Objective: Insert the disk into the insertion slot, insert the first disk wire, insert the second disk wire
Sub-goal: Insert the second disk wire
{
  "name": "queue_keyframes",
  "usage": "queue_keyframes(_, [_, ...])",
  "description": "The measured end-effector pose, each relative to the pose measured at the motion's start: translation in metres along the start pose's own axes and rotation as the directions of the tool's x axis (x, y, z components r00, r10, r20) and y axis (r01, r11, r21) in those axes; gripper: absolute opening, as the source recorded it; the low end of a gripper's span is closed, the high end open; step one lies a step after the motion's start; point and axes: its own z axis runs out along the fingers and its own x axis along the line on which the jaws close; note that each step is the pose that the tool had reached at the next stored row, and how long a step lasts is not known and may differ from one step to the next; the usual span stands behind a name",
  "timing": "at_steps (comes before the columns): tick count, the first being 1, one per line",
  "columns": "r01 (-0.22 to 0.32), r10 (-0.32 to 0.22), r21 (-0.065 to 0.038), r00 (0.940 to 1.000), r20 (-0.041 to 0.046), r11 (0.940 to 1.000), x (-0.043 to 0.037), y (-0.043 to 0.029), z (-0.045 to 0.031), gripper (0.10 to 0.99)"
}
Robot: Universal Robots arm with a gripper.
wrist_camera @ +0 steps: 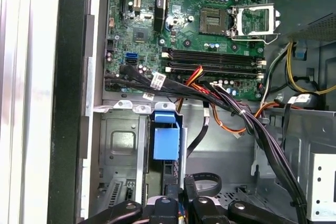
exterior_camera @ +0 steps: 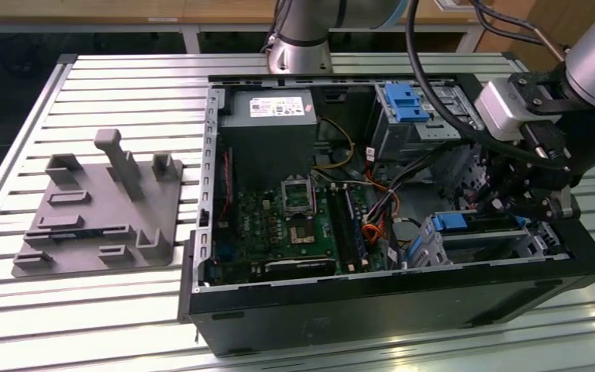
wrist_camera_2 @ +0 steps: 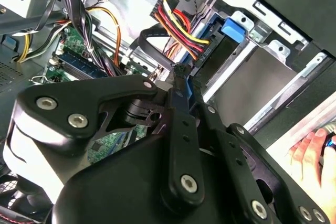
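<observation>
Blue-framed disk [exterior_camera: 473, 223] sits inside the silver insertion slot [exterior_camera: 541, 240], lower right of the exterior view. Just above it, the gripper [wrist_camera_2: 180, 72] pinches a black wire connector [wrist_camera_2: 181, 71].

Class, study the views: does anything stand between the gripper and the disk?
Yes, cabling. In the second wrist view, a wired connector with red, yellow and black leads lies just ahead of the gripper, before the disk, which sits in the insertion slot. Nothing else visibly intervenes.
</observation>
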Motion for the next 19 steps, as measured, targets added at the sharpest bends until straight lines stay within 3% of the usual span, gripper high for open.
queue_keyframes(6, [0.000, 0.000, 0.000, 1.0000, -0.0001, 1.0000, 0.0007, 0.0001, 0.0010, 0.196])
queue_keyframes(10, [0.001, -0.001, 0.007, 1.0000, 0.0023, 1.0000, 0.0009, 0.0031, 0.0022, 0.196])
queue_keyframes(15, [0.002, -0.003, 0.021, 0.9998, 0.0175, 0.9998, 0.0009, 0.0049, 0.0027, 0.196])
queue_keyframes(19, [0.002, -0.003, 0.022, 0.9998, 0.0197, 0.9997, 0.0014, 0.0050, 0.0028, 0.196])
